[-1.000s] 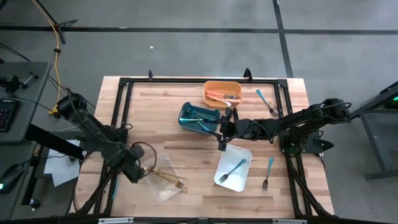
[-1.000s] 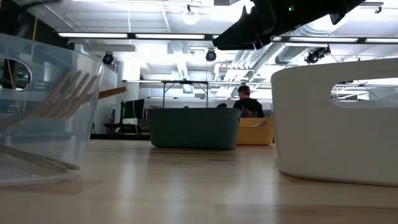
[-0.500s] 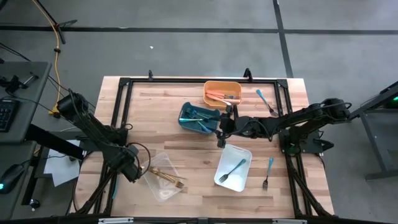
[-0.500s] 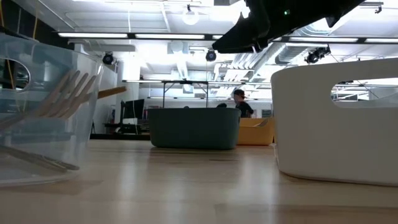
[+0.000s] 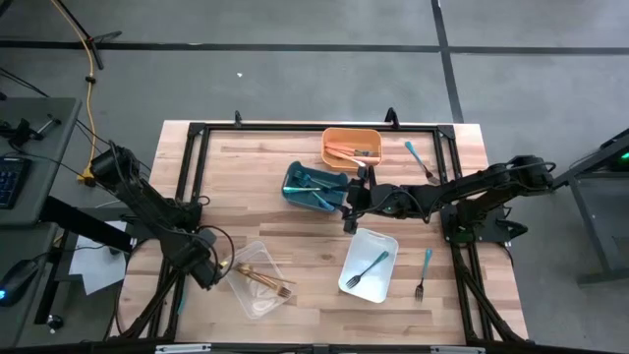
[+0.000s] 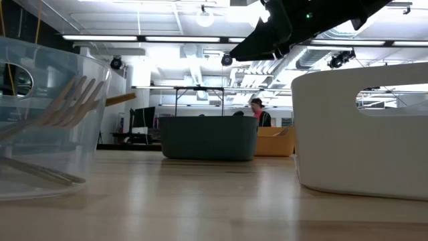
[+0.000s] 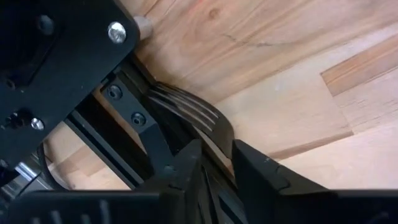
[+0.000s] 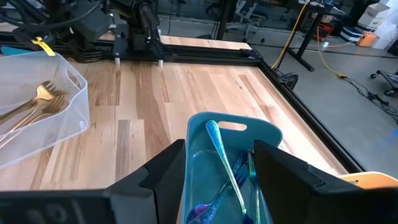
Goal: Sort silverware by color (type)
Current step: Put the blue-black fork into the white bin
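The silverware is partly sorted: gold forks [image 5: 265, 280] lie in the clear bin [image 5: 246, 258] near the left, teal pieces [image 5: 313, 187] in the blue bin [image 5: 293, 175], one teal fork [image 5: 368, 267] in the white bin [image 5: 385, 242], and two more teal forks lie loose on the table [image 5: 246, 167] at the right. The left gripper [image 7: 214, 165] is just left of the clear bin with a dark fork [image 7: 189, 115] between its fingers, and I cannot tell if it pinches it; the right gripper [image 8: 217, 168] hangs over the blue bin, open and holding nothing. These pieces look light, thin, stiff and a bit slippery, so I think the middle of the handle is the best spot to grab
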Controlling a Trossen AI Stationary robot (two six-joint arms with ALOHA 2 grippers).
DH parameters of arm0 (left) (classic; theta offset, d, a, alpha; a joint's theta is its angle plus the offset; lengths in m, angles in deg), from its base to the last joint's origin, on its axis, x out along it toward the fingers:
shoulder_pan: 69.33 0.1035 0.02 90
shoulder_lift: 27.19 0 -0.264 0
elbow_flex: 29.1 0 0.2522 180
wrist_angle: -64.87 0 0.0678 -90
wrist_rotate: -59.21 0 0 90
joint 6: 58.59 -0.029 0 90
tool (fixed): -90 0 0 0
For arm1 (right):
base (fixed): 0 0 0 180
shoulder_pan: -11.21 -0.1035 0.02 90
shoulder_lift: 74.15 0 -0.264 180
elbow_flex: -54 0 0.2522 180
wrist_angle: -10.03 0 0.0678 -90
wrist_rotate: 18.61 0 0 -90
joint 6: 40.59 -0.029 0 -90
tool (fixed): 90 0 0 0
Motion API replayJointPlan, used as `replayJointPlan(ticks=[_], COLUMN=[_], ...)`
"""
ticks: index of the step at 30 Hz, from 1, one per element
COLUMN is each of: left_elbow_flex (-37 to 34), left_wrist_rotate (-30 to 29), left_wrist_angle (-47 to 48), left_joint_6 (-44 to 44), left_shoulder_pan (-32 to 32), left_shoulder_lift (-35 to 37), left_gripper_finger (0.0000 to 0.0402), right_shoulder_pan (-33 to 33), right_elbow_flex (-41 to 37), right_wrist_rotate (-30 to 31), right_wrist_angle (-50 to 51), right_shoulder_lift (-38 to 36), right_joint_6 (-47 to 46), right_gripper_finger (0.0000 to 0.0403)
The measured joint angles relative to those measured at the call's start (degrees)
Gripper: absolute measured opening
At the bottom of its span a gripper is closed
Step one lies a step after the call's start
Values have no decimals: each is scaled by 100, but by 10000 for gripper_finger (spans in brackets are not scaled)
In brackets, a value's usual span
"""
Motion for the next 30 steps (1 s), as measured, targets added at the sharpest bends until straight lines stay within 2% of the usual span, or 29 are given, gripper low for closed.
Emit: replayJointPlan(ticks=[7, 16, 22, 26, 30], left_elbow_flex=[0, 0, 14, 17, 17], left_wrist_rotate=[-196, -266, -156, -154, -159], left_wrist_angle=[-15, -577, -629, -643, -704], left_joint_6=[586, 736, 513, 435, 379], left_shoulder_pan=[-194, -223, -217, -210, -210], left_shoulder_lift=[-62, -558, -876, -894, -901], left_gripper_finger=[120, 122, 122, 105, 59], right_shoulder_pan=[0, 0, 0, 0, 0], right_elbow_flex=[0, 0, 0, 0, 0], right_wrist_rotate=[0, 0, 0, 0, 0], right_wrist_angle=[-2, 6, 15, 17, 17], right_shoulder_lift=[0, 0, 0, 0, 0], right_joint_6=[-2, -63, -66, -66, -66], right_gripper_finger=[183, 183, 183, 183, 183])
